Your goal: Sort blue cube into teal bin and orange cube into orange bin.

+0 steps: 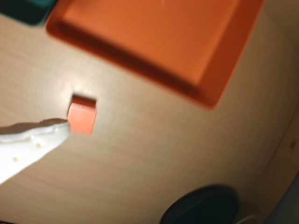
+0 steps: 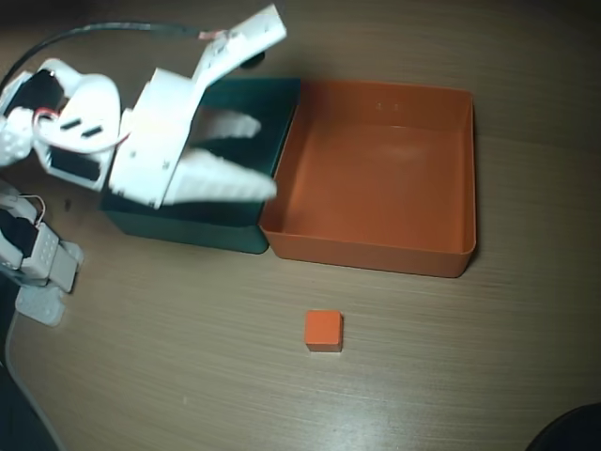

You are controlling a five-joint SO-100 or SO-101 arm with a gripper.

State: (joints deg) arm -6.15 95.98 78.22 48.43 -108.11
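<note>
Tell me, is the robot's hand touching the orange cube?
Apart. The overhead view shows the hand up over the teal bin, with bare table between it and the orange cube.

White plastic arm, pointed fingers, black cable.

Orange cube alone on wooden table, in front of bins, well apart from both, nearer orange bin. Orange bin empty, upright walls, right of teal bin; the two touch side by side. White arm enters from left edge, reaches over teal bin. Gripper above teal bin, fingers spread apart, nothing between them; tips near wall shared with orange bin. Black cable arcs along top left. Dark round object at bottom right corner.
</note>
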